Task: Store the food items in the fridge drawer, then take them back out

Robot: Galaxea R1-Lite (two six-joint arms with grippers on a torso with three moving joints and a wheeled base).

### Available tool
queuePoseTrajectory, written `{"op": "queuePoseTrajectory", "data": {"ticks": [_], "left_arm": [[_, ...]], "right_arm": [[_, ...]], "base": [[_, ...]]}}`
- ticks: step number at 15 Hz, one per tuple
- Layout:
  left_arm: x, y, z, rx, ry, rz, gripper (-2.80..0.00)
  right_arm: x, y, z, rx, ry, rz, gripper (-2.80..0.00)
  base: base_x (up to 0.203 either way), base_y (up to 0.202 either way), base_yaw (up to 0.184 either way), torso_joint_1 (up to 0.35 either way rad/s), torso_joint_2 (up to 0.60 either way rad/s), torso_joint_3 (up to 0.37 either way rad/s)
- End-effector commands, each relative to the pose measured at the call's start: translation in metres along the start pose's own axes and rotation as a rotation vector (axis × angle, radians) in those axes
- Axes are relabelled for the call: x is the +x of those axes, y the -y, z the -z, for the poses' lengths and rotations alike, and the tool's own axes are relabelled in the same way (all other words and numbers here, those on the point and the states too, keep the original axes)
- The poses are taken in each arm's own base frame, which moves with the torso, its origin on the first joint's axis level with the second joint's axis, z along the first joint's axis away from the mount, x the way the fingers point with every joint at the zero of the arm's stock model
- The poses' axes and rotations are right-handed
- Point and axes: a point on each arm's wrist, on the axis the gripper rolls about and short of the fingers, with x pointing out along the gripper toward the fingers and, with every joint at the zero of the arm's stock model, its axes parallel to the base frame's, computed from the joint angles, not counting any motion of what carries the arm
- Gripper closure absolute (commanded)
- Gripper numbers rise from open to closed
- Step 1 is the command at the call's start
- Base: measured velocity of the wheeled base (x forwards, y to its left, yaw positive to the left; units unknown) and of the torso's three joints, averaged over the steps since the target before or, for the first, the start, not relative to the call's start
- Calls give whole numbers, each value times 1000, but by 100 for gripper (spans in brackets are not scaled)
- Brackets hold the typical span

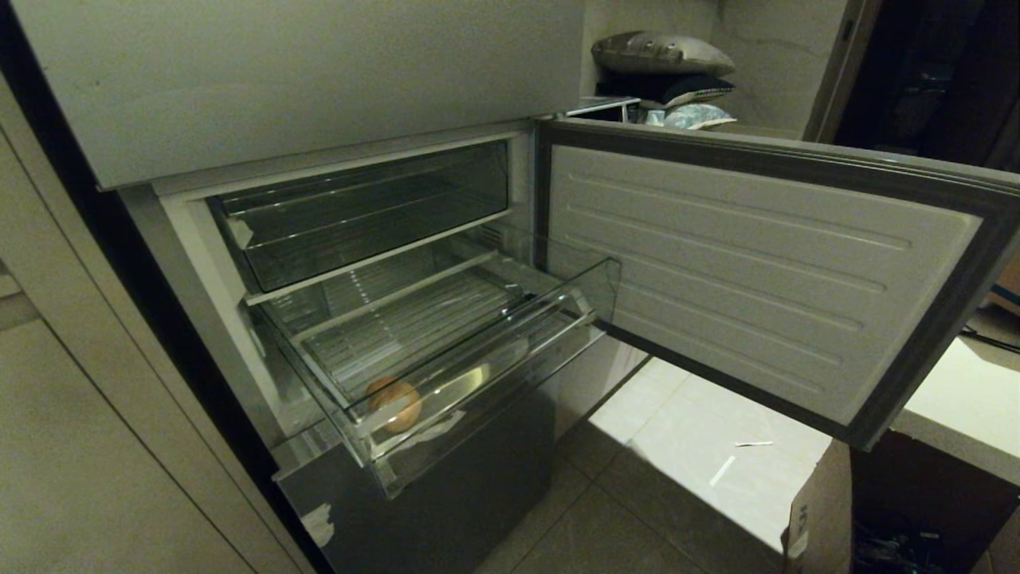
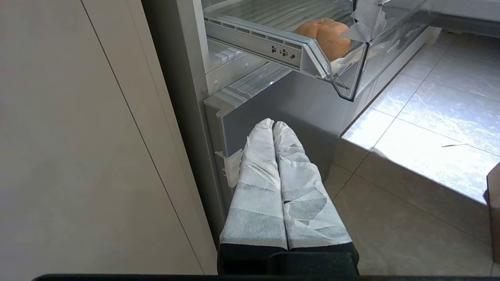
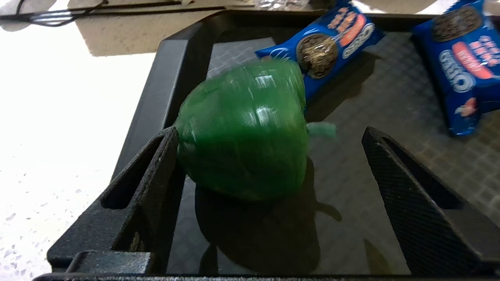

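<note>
The left end effector (image 2: 273, 125), its taped fingers pressed together and empty, hangs low by the fridge's grey lower panel (image 2: 281, 101). Above it the clear drawer (image 1: 478, 351) stands pulled out, with the round orange food item (image 1: 394, 403) in its front left corner. The right end effector (image 3: 269, 156) gapes wide over a black tray (image 3: 156, 86), one finger touching a green pepper (image 3: 244, 128) at the tray's edge, two blue biscuit packets (image 3: 324, 47) beyond it.
</note>
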Motion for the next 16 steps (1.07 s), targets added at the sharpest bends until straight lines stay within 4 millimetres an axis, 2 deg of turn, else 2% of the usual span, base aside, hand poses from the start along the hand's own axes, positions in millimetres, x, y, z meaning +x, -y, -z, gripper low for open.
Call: {"op": "queuePoseTrajectory", "data": {"ticks": [1, 2, 3, 6, 10, 12, 16], "left_arm": [[0, 0, 0, 0, 0, 0, 0], [0, 0, 0, 0, 0, 0, 0], [0, 0, 0, 0, 0, 0, 0], [0, 0, 0, 0, 0, 0, 0], [0, 0, 0, 0, 0, 0, 0], [0, 0, 0, 0, 0, 0, 0], [0, 0, 0, 0, 0, 0, 0]], "right_arm": [[-6, 1, -8, -6, 30, 6, -280], [-12, 1, -14, -9, 48, 9, -280], [-19, 0, -20, -15, 70, 10, 0], [-49, -7, -40, -32, 139, 11, 0], [-108, -25, -55, -47, 186, -13, 0], [-139, -36, -52, -76, 170, -63, 0], [-185, -52, -24, -182, 160, -278, 0]], "base": [[0, 0, 0, 0, 0, 0], [0, 0, 0, 0, 0, 0], [0, 0, 0, 0, 0, 0], [0, 0, 0, 0, 0, 0], [0, 0, 0, 0, 0, 0], [0, 0, 0, 0, 0, 0], [0, 0, 0, 0, 0, 0]]}}
